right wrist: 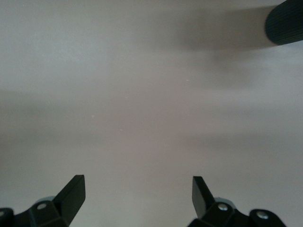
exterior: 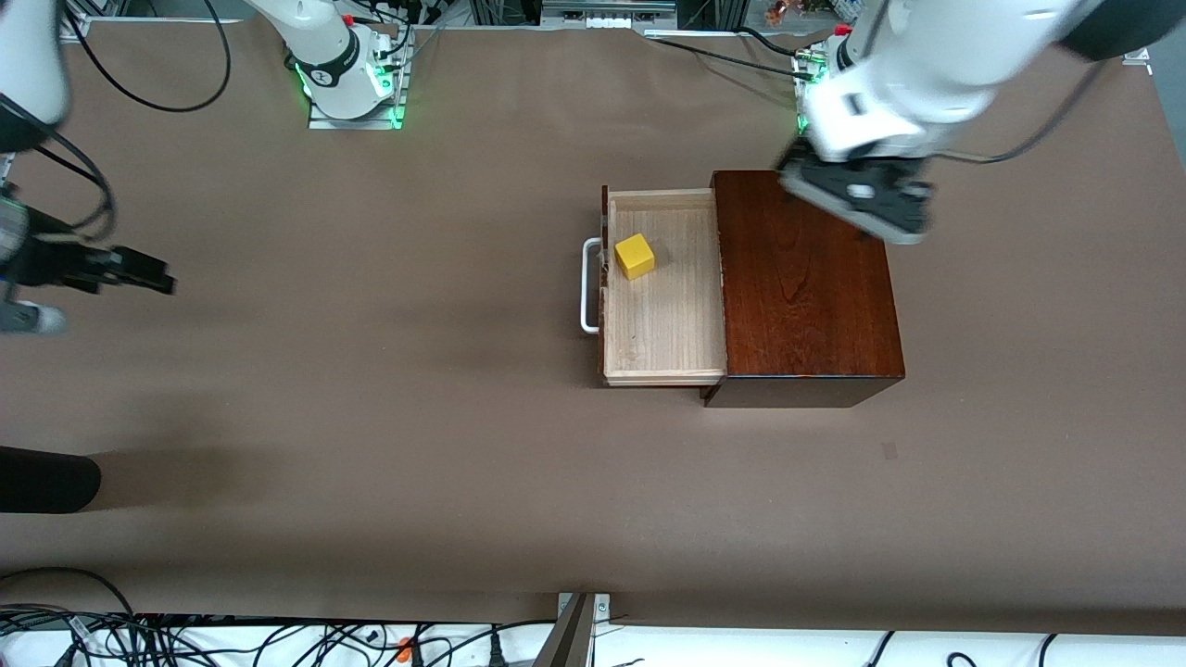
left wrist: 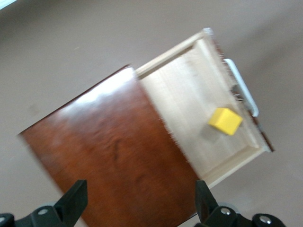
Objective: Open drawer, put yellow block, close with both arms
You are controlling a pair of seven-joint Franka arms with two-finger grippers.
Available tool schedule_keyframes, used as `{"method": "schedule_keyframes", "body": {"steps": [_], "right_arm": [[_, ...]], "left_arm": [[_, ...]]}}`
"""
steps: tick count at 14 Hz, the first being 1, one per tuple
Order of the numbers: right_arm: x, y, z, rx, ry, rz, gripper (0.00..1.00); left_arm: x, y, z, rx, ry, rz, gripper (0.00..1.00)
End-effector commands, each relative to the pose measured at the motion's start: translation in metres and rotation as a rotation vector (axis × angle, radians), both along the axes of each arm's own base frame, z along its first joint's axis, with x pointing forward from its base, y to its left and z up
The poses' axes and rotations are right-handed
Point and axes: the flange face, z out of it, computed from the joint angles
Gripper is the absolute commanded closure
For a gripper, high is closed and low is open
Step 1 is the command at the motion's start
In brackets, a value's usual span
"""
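Observation:
The drawer (exterior: 667, 320) stands pulled out of the dark reddish-brown box (exterior: 806, 287), its white bar handle (exterior: 586, 285) toward the right arm's end. The yellow block (exterior: 635, 256) lies in the drawer, close to the handle end. My left gripper (exterior: 857, 199) hangs open and empty over the box's top; its wrist view shows the box (left wrist: 109, 142), the drawer (left wrist: 189, 94) and the block (left wrist: 225, 121) under my left gripper (left wrist: 140, 198). My right gripper (exterior: 153, 273) is open and empty over bare table at the right arm's end, as the right wrist view (right wrist: 138, 189) shows.
A black rounded object (exterior: 46, 480) juts in at the right arm's end, nearer to the front camera than the right gripper; it also shows in the right wrist view (right wrist: 286, 23). Cables (exterior: 185, 639) lie along the table's near edge.

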Motion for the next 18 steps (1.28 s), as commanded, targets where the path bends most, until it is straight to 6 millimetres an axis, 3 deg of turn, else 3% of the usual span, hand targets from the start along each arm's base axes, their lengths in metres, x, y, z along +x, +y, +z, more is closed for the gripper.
{"method": "schedule_keyframes", "body": {"steps": [1, 3, 5, 8, 13, 18], "right_arm": [[-0.029, 0.003, 0.019, 0.001, -0.010, 0.038, 0.00], [-0.033, 0.001, 0.029, 0.000, -0.043, 0.024, 0.00], [-0.043, 0.003, 0.024, 0.010, -0.021, 0.022, 0.00], [-0.049, -0.022, 0.010, 0.022, -0.049, 0.060, 0.00], [-0.056, -0.019, 0.012, 0.027, -0.023, 0.068, 0.00], [-0.056, -0.020, 0.013, 0.027, -0.025, 0.070, 0.00]], "left_arm": [[0.001, -0.071, -0.017, -0.041, 0.025, -0.146, 0.00], [-0.008, -0.119, -0.039, -0.047, 0.050, -0.225, 0.00], [-0.025, -0.167, -0.059, -0.026, -0.001, -0.312, 0.00], [-0.042, -0.214, -0.100, -0.027, -0.017, -0.500, 0.00], [-0.040, -0.240, -0.162, 0.027, -0.045, -0.902, 0.00], [-0.041, -0.258, -0.228, 0.028, -0.008, -1.036, 0.00]]}}
